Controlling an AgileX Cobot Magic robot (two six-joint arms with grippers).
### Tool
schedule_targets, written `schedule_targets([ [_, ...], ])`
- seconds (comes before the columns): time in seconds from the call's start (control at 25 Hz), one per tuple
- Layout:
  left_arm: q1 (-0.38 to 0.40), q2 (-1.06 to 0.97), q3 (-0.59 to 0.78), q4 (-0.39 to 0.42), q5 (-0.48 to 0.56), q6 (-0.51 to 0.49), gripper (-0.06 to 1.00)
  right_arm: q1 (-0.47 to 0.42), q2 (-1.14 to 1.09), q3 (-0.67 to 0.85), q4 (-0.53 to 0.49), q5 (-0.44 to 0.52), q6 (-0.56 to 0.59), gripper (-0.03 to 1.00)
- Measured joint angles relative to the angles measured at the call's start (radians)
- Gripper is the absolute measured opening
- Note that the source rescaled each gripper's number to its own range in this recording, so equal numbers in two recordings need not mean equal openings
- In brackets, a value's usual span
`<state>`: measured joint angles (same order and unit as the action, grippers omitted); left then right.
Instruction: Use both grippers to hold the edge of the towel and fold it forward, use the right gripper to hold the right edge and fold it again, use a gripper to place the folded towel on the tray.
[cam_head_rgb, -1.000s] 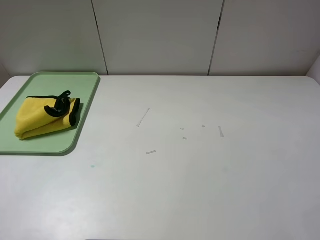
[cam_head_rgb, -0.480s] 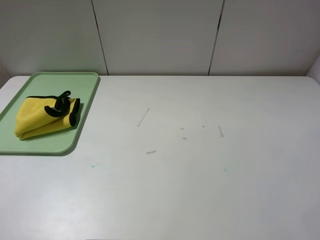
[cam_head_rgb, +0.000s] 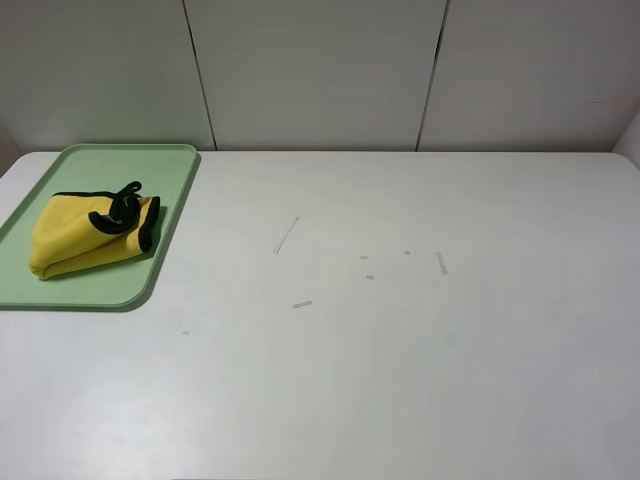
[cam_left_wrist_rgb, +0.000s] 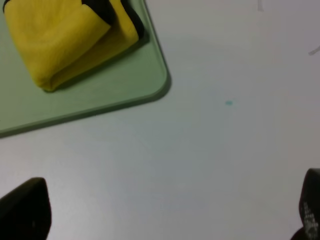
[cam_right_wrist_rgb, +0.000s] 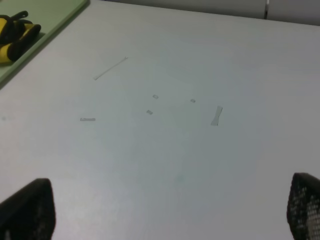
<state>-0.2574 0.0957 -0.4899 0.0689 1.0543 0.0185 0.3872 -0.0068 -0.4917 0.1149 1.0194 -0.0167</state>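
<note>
- Table (cam_head_rgb: 400, 350): white, bearing only the tray, a few pale tape scraps near its middle and a small teal speck not far from the tray's near right corner.
- Tray (cam_head_rgb: 172, 190): pale green, set at the table's far left corner, lying flat.
- Towel (cam_head_rgb: 80, 235): yellow, folded into a thick bundle, resting inside the tray around its middle; black trim (cam_head_rgb: 122, 212) bunched on top at the bundle's right end. No part overhangs the rim.
- Left gripper (cam_left_wrist_rgb: 165, 220): fingers spread wide, nothing between them, poised above bare table just off the tray's near right corner, apart from the towel.
- Right gripper (cam_right_wrist_rgb: 170, 210): fingers likewise spread and empty, above the table's middle, well apart from the tray.
- Judgement on the step: placement appears complete, so only withdrawal is left. To do it well, both arms should lift clear without brushing the tray rim or dragging the loose trim, which could spoil the fold.
- View comparison: the high camera shows most of the tray and the whole towel but neither arm; the left wrist camera shows the fold layers and tray corner closely; the right wrist camera catches only the trim end (cam_right_wrist_rgb: 17, 30) and the tape scraps (cam_right_wrist_rgb: 216, 116).
</note>
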Motion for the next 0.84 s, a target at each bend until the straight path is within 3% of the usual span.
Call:
schedule_targets([
  [0.36, 0.011, -0.003, 0.0, 0.042, 0.0, 0.003, 1.0, 0.0, 0.0, 0.0, 0.0, 0.0, 0.0, 1.0],
  [0.68, 0.134, -0.098, 0.003, 0.042, 0.0, -0.002, 1.0, 0.0, 0.0, 0.0, 0.0, 0.0, 0.0, 1.0],
  [0.84, 0.145, -0.098, 0.003, 0.042, 0.0, -0.008, 1.0, 0.0, 0.0, 0.0, 0.0, 0.0, 0.0, 1.0],
])
